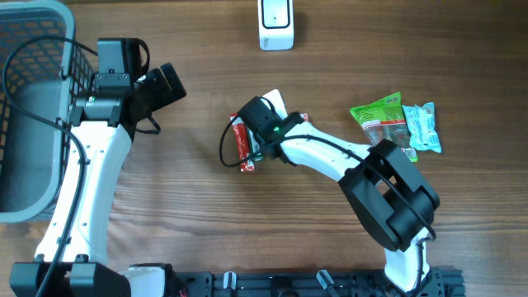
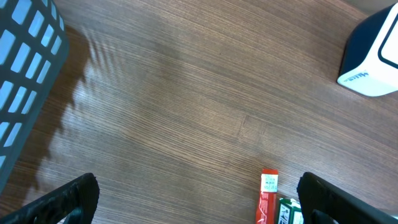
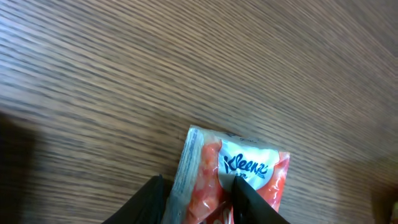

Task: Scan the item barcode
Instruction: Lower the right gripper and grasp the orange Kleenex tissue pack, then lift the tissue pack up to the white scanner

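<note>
Wooden table [image 1: 206,214] — red Kleenex pack [image 3: 249,165] flat at centre, well below white scanner [image 1: 276,25]. My right gripper [image 3: 199,193] sits over pack's end — gripping or not, cannot tell. My left gripper [image 2: 196,193] spread wide beside basket [image 1: 16,210].

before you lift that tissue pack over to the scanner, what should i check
1. Tissue pack lies between the right gripper fingers: ok.
2. Jaws closed firmly on the tissue pack: cannot tell.
3. Barcode side located: cannot tell; only the brand side shows.
4. Table between the tissue pack and the scanner is bare: ok.
5. Left gripper is open and off to the side, near the basket: ok.
</note>
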### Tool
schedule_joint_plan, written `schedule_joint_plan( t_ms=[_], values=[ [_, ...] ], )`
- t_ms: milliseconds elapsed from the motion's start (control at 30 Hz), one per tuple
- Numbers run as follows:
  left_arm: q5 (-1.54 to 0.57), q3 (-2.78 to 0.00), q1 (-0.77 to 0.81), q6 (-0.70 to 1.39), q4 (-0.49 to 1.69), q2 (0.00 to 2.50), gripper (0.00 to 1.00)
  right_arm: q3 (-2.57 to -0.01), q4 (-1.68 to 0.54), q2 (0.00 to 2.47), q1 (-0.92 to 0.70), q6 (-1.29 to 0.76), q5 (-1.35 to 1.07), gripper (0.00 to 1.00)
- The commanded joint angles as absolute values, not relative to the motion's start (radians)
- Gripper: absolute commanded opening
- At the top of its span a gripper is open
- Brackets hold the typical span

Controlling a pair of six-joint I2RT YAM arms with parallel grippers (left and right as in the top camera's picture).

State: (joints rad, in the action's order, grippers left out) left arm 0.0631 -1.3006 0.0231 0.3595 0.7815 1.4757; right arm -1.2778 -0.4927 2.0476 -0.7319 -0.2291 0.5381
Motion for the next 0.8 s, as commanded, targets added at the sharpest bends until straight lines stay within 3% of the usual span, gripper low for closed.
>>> schedule_joint_plan(
  t_ms=[0,67,133,400,633,767],
  values=[
    [0.076,-1.307,0.017,0.347,0.780,1.480,1.00,-1.250,-0.511,2.038,-0.705,-0.292,0.538,0.36],
    [0.076,-1.308,0.017,0.348,0.780,1.480,1.00,-1.250,-0.511,2.038,-0.702,-0.292,0.534,0.29],
    [0.076,-1.308,0.017,0.347,0.780,1.480,1.00,-1.250,-0.509,2.038,-0.703,-0.292,0.515,0.05],
    [0.076,-1.307,0.017,0.347,0.780,1.480,1.00,-1.333,-0.564,1.926,-0.694,-0.289,0.396,0.04],
    [0.076,-1.308,0.017,0.348,0.780,1.480,1.00,-1.343,-0.613,1.616,-0.693,-0.288,0.263,0.04],
    [0.076,-1.307,0.017,0.347,0.780,1.480,1.00,-1.346,-0.596,1.471,-0.673,-0.293,0.035,0.04]
  ],
)
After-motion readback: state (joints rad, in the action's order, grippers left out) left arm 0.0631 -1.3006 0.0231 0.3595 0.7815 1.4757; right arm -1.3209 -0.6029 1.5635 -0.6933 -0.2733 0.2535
